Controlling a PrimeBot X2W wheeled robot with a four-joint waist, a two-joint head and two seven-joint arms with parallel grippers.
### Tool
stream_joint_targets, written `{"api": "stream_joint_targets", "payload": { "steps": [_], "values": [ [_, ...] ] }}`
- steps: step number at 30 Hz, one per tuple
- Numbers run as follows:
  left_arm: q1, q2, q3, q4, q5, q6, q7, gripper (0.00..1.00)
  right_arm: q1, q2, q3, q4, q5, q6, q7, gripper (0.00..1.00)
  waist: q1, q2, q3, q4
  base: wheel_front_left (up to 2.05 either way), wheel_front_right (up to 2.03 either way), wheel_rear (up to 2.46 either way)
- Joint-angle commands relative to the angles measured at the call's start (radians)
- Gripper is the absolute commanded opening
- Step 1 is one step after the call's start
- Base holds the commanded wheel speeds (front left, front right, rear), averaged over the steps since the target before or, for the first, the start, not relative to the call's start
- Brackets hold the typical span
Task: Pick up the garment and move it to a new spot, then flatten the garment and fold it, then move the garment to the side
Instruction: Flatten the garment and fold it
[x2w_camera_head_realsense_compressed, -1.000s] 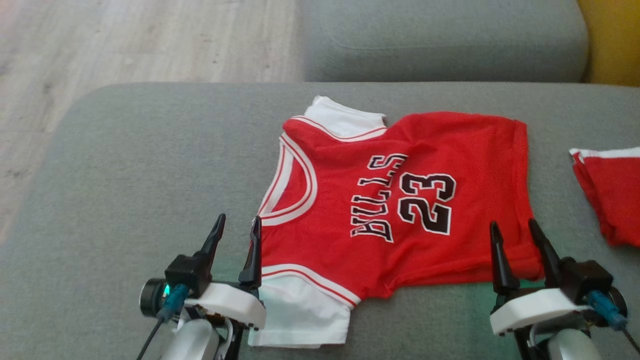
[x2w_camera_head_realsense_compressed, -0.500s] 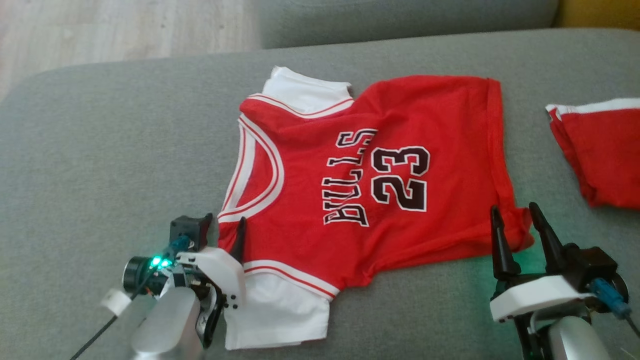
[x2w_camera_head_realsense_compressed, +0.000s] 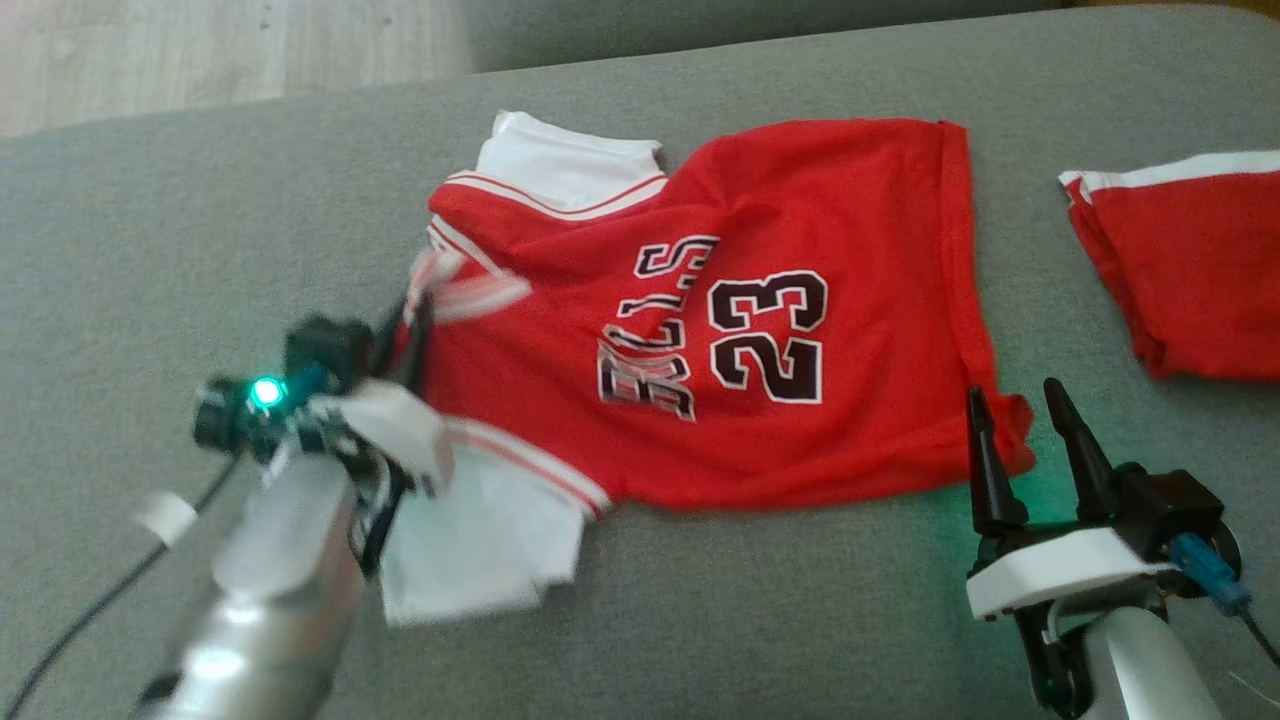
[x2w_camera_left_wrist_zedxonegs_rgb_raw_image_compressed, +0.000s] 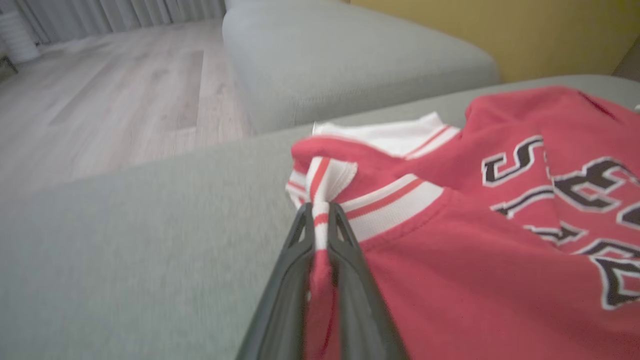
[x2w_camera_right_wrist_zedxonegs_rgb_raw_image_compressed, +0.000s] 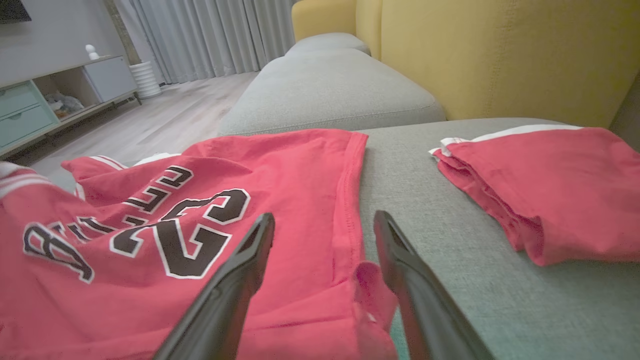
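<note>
Left gripper (x2w_camera_left_wrist_zedxonegs_rgb_raw_image_compressed: 320, 212): you have it clamped on the jersey (x2w_camera_head_realsense_compressed: 850, 200)'s striped trim
Right gripper (x2w_camera_head_realsense_compressed: 1012, 395): spread, empty, beside the jersey's hem corner
Left to do: your lift, move, flatten, fold, set aside

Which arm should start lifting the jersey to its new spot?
Left. The left gripper is shut on the striped trim of the jersey; the right gripper stands open by the hem corner, holding nothing.

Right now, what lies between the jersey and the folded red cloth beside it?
Bare grey sofa cushion lies between the jersey and the folded red cloth, as the right wrist view shows.
</note>
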Motion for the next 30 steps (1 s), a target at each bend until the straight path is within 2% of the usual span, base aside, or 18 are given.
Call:
{"api": "stream_joint_targets", "payload": {
  "steps": [1,6,7,8,11,19,24,30],
  "values": [
    [-0.074,0.039,0.041,-0.028,0.009,0.012,-0.024,0.0,-0.034,-0.005,0.025,-0.022,0.006,-0.001,-0.011,1.0,-0.0001,0.0,0.005,-0.008,0.0,0.0,0.0],
    [-0.156,0.049,0.051,0.018,0.009,0.016,-0.059,0.0,-0.044,-0.005,0.019,0.005,0.004,-0.001,-0.014,1.0,-0.0001,0.0,0.006,-0.024,0.0,0.0,0.0],
    [-0.164,0.047,0.049,0.037,0.004,0.009,-0.05,0.48,-0.045,-0.005,0.019,0.011,0.005,-0.001,-0.014,1.0,-0.0001,0.0,0.005,-0.025,0.0,0.0,0.0],
    [-0.167,0.043,0.045,0.057,0.001,0.002,-0.037,1.0,-0.045,-0.005,0.02,0.016,0.005,-0.001,-0.015,1.0,-0.0001,0.0,0.003,-0.026,0.0,0.0,0.0],
    [-0.169,0.039,0.037,0.1,-0.009,-0.016,-0.031,1.0,-0.048,-0.005,0.021,0.027,0.011,-0.001,-0.018,1.0,-0.0001,0.0,-0.004,-0.024,0.0,0.0,0.0],
    [-0.139,0.028,0.06,0.099,-0.04,-0.008,-0.125,1.0,-0.047,-0.005,0.015,0.011,0.023,-0.001,-0.031,1.0,-0.0001,0.0,-0.029,0.035,0.0,0.0,0.0],
    [-0.063,0.022,0.109,-0.011,-0.065,0.034,-0.153,1.0,-0.027,-0.005,-0.002,-0.006,0.025,-0.001,-0.036,1.0,-0.0001,0.0,-0.059,0.094,0.0,0.0,0.0],
    [0.125,0.003,0.145,-0.208,-0.055,0.089,-0.155,1.0,0.008,-0.005,-0.013,-0.022,0.032,-0.001,-0.039,1.0,-0.0001,0.0,-0.09,0.149,0.0,0.0,0.0]
  ]
}}
